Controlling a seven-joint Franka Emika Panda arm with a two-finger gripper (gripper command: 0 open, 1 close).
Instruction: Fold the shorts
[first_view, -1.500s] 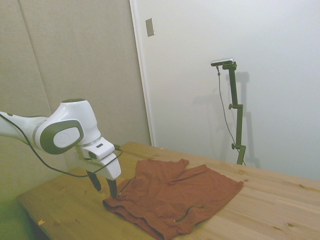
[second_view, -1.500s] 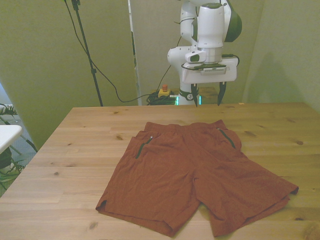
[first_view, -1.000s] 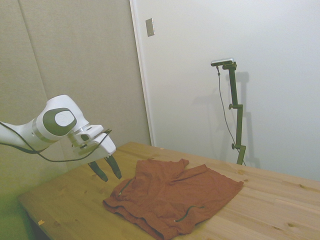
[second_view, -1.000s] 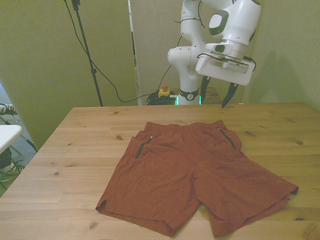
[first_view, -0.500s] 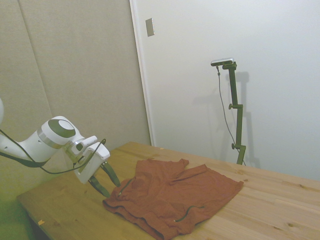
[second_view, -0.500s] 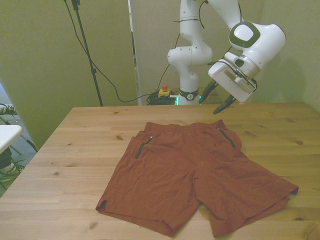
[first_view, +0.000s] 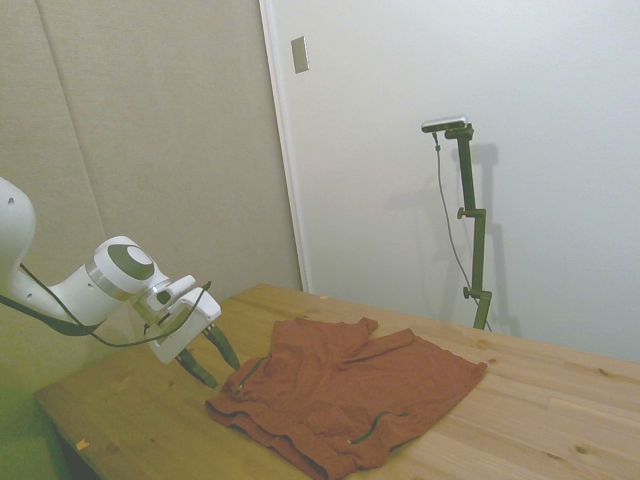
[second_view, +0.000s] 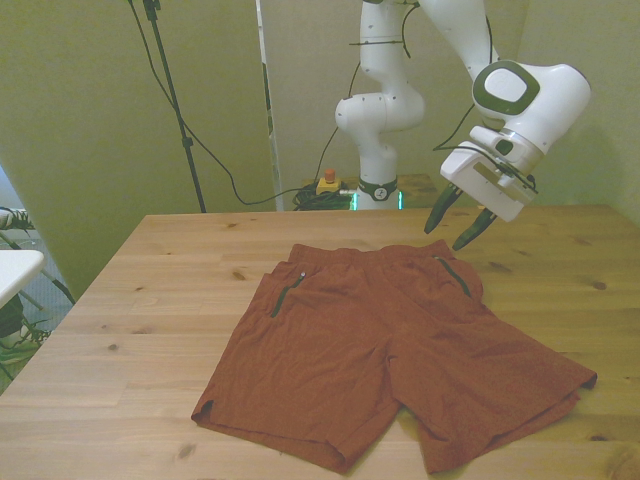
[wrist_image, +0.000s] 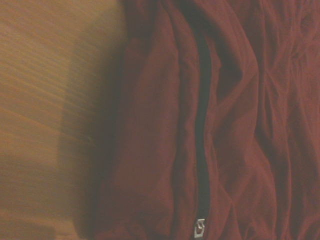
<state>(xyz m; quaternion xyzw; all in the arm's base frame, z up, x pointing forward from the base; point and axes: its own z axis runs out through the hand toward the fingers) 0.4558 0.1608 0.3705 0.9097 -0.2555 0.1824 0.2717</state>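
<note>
Since half a second ago my arm has carried the gripper (second_view: 455, 228) farther toward the front view's right and slightly lower, while the shorts have not shifted. Wooden table (second_view: 150, 300): bears the shorts (second_view: 390, 350), spread flat and unfolded near its middle, waistband toward the far edge, both legs toward the near edge. Shorts: rust-red, with a dark green zipped pocket on each side (second_view: 281, 297). Gripper: tilted, fingers spread apart and holding nothing, suspended above the table just beyond the waistband corner on the front view's right, not touching the fabric; in the side view it (first_view: 215, 362) sits just beside the garment's left corner (first_view: 330, 400). Wrist view: a dark pocket zip (wrist_image: 201, 150) running along folds of the cloth, bare wood alongside.
</note>
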